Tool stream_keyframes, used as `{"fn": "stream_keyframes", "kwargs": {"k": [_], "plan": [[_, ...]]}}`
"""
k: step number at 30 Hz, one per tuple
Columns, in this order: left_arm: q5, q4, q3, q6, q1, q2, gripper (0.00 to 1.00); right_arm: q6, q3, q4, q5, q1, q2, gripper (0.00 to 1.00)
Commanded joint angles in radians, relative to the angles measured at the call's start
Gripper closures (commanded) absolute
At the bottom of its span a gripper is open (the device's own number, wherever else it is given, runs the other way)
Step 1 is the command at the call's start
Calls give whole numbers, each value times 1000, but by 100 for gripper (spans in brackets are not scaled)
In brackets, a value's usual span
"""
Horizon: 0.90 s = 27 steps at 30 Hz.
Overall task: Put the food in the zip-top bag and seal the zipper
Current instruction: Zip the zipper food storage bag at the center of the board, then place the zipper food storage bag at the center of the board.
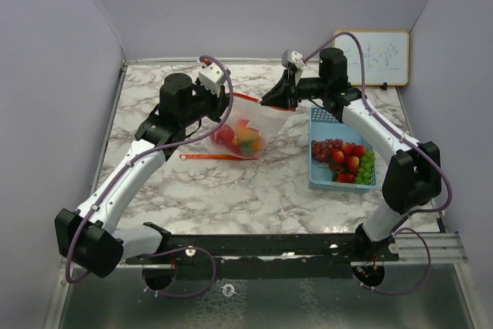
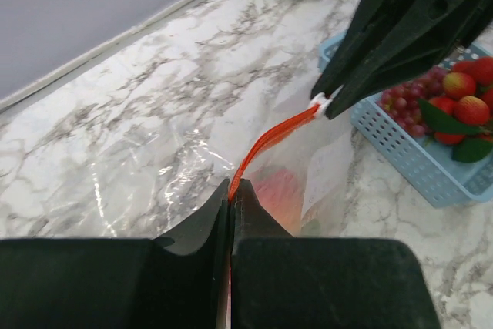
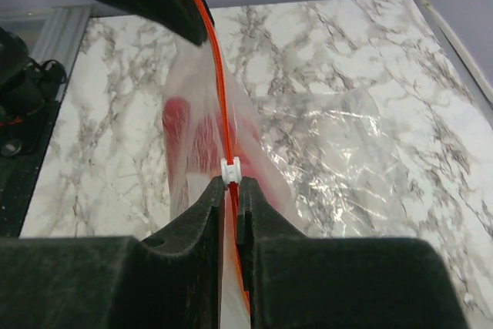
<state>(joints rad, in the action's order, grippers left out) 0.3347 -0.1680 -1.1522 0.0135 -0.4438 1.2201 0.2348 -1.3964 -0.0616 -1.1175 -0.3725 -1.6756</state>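
You've got your left gripper and right gripper both pinched tight on the zip-top bag's orange zipper, upper centre.

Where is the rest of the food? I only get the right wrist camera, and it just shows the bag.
Observer: In a light-blue basket just right of the zip-top bag. Purple grapes, green grapes and small red fruits lie in it.
Kid: Is the other gripper really holding the bag?
Observer: Yes. The left wrist camera shows the left gripper shut on the orange zipper strip.
Kid: Is only red stuff in the bag?
Observer: No. From above, an orange piece shows in there too.
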Motion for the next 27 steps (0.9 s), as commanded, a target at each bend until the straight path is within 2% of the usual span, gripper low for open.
{"fn": "stream_keyframes", "kwargs": {"k": [1, 11, 16, 17, 19, 21, 24, 27], "plan": [[-321, 48, -44, -1, 35, -68, 100, 44, 44, -39, 131, 69, 39, 95], [-481, 79, -102, -1, 49, -88, 100, 28, 111, -8, 328, 128, 67, 97], [-497, 90, -98, 12, 51, -91, 100, -25, 65, -7, 361, 129, 51, 93], [-505, 94, -95, 12, 52, -92, 100, -45, 40, -16, 376, 130, 38, 86], [-542, 102, -84, 6, 53, -95, 100, -97, -17, -43, 384, 129, 18, 62], [-627, 116, -66, -13, 53, -100, 100, -163, -68, -50, 384, 129, 5, 51], [-780, 118, -58, -39, 66, -95, 100, -234, -121, -67, 401, 118, -11, 45], [-899, 100, -77, -58, 90, -84, 100, -215, -175, -135, 460, 59, -43, 39]]}}
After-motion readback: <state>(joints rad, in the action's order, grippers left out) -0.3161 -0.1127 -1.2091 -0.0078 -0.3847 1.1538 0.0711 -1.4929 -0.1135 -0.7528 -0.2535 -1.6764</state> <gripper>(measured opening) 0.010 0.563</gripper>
